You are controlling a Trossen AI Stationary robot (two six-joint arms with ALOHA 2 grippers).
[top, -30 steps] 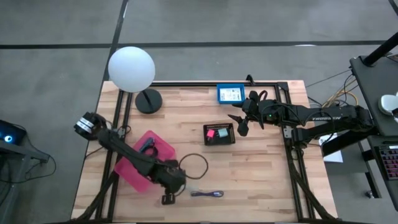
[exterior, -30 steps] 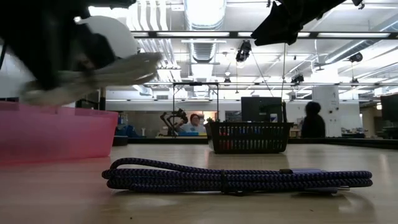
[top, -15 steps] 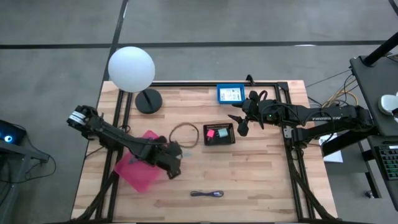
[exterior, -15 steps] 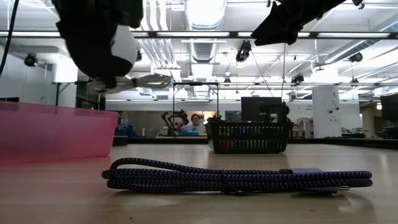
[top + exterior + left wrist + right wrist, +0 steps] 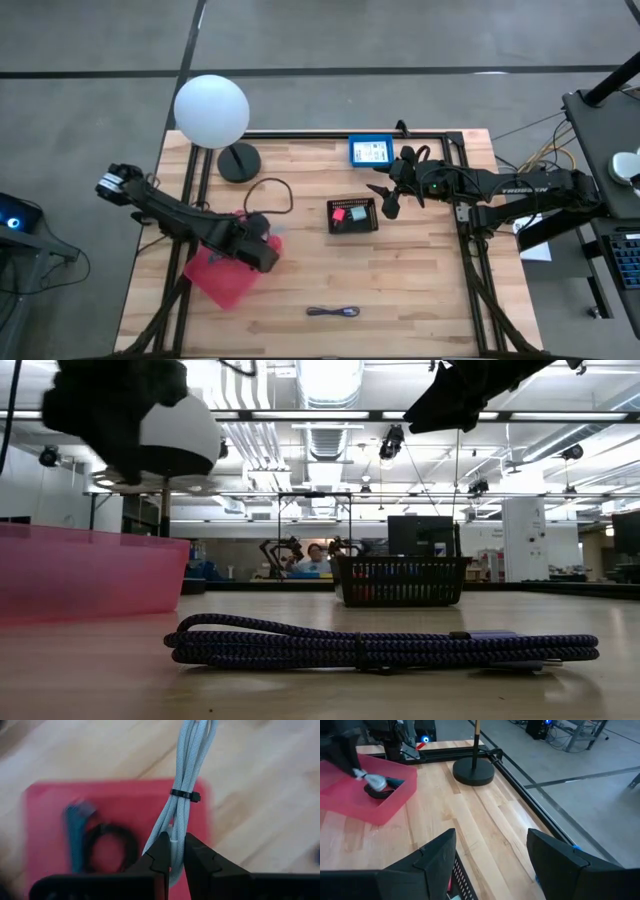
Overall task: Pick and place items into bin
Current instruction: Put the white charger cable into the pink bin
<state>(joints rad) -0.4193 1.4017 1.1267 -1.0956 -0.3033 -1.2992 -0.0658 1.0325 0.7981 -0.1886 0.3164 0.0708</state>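
Observation:
My left gripper (image 5: 254, 228) is over the pink bin (image 5: 222, 275) and shut on the grey-white coiled cable (image 5: 186, 775). The bin (image 5: 115, 795) holds a teal stick (image 5: 75, 835) and a black coiled cable (image 5: 107, 850). The purple cable (image 5: 332, 312) lies flat on the table near the near edge, also in the low view (image 5: 380, 645). My right gripper (image 5: 388, 205) hangs open beside the black basket (image 5: 352, 215), which holds a pink cube (image 5: 340, 212) and a mint-green cube (image 5: 357, 213). My left gripper pinches the bundled strands of the grey-white cable (image 5: 174, 826) between its two fingers, a little short of the black tie (image 5: 185, 796). The bundle runs along the fingers and out past their tips. The cable is lifted clear, over the bin.
A white globe lamp (image 5: 211, 110) stands on its black base (image 5: 238, 162) at the far left corner. A blue-framed device (image 5: 372, 150) lies at the far edge. Bare wood lies between the bin, the basket and the purple cable.
My left gripper has carried the grey-white cable from beside the bin's near right corner toward the far and left edges, ending over the bin. My left arm's wire loop has swung round from the gripper's right side to its far side. The right arm has kept still.

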